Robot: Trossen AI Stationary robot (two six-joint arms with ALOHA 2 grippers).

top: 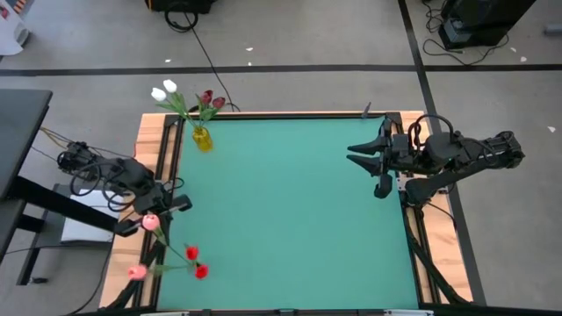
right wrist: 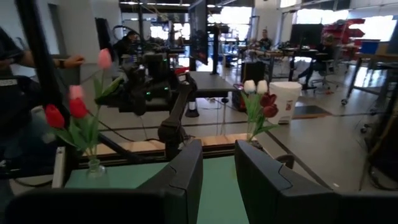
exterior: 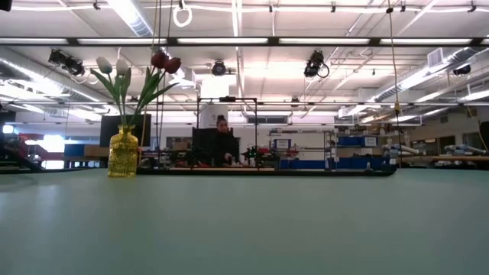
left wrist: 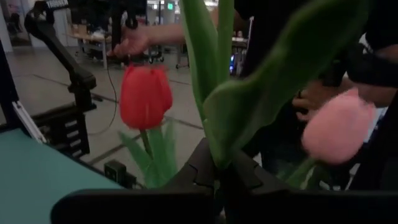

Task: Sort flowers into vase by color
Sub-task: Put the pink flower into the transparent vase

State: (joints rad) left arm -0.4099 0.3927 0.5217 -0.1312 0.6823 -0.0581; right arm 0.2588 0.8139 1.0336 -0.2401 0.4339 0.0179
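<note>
A yellow vase [top: 203,139] at the table's far left holds white and dark maroon flowers [top: 186,96]. A clear vase [right wrist: 94,169] at the near left edge holds red flowers [top: 196,262] and a pink one [top: 136,272]. My left gripper [top: 180,204] hangs level above the left edge, between the two vases, shut on another pink flower [top: 151,222]. My right gripper [top: 360,154] is raised over the table's right side, open and with nothing between its fingers [right wrist: 186,171]. My left gripper pinches the pink flower's green stem and leaf [left wrist: 217,155] between its two fingers, well below the head [right wrist: 104,59]. The fingers are level and lie across the stem. The flower has its stem in the clear vase and stands roughly upright, its head above the gripper.
The green mat [top: 290,219] lies bare between the two arms. A person's hand [left wrist: 134,42] and arm show beyond the table's left edge, close behind the clear vase. Wooden rails [top: 154,149] border the table.
</note>
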